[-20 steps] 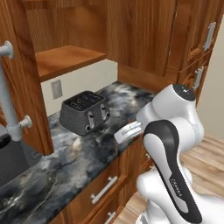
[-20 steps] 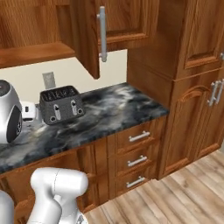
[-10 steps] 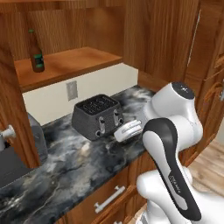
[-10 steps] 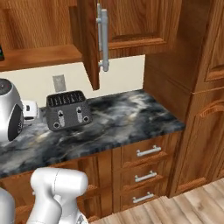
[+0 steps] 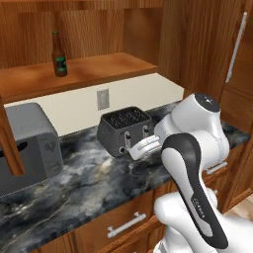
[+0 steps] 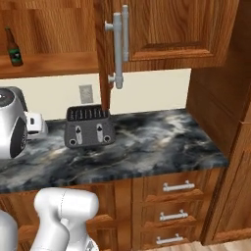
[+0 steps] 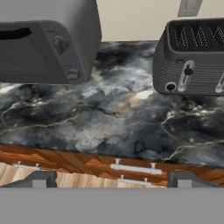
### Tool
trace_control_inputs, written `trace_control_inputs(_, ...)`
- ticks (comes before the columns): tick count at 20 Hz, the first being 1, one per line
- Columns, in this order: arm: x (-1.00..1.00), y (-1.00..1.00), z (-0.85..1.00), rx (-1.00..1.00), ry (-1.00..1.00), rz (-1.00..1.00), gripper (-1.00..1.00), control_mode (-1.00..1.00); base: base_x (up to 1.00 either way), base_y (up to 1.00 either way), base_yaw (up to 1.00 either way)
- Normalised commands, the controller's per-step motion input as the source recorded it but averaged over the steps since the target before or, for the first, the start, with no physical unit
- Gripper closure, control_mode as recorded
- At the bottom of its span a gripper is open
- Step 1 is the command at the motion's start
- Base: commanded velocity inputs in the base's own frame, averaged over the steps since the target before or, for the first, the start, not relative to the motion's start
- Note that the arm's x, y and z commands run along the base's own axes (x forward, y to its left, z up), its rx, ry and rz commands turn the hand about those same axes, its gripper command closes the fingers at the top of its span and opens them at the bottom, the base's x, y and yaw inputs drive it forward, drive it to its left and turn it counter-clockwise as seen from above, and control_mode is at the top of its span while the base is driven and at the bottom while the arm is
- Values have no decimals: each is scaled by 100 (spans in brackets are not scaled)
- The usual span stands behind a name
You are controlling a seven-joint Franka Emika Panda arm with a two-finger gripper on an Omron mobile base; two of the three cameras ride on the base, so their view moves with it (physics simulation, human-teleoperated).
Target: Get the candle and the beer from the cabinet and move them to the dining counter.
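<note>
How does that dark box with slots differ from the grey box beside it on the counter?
The toaster is near black, ribbed, with open slots on top; the microwave is lighter grey, smooth-sided and bigger. The toaster has levers in front; the microwave shows a knob. Both stand on the marble worktop.

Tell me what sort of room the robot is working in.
A home kitchen, by the look of it: a dark toaster on a veined marble worktop, a grey microwave beside it, and a beer on the shelf of a wooden wall cabinet.
</note>
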Motion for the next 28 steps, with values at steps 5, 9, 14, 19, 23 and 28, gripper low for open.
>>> trace_control_inputs(5, 0, 0, 0, 0, 0, 0, -100, 100, 82, 61, 30)
trace_control_inputs(9, 0, 0, 0, 0, 0, 0, -100, 100, 57, 73, 15)
trace_control_inputs(14, 0, 0, 0, 0, 0, 0, -100, 100, 53, 86, 18)
trace_control_inputs(19, 0, 0, 0, 0, 0, 0, -100, 100, 21, 98, 20)
trace_control_inputs(23, 0, 0, 0, 0, 0, 0, -100, 100, -14, 78, 26)
trace_control_inputs(28, 0, 0, 0, 0, 0, 0, -100, 100, -46, 20, 18)
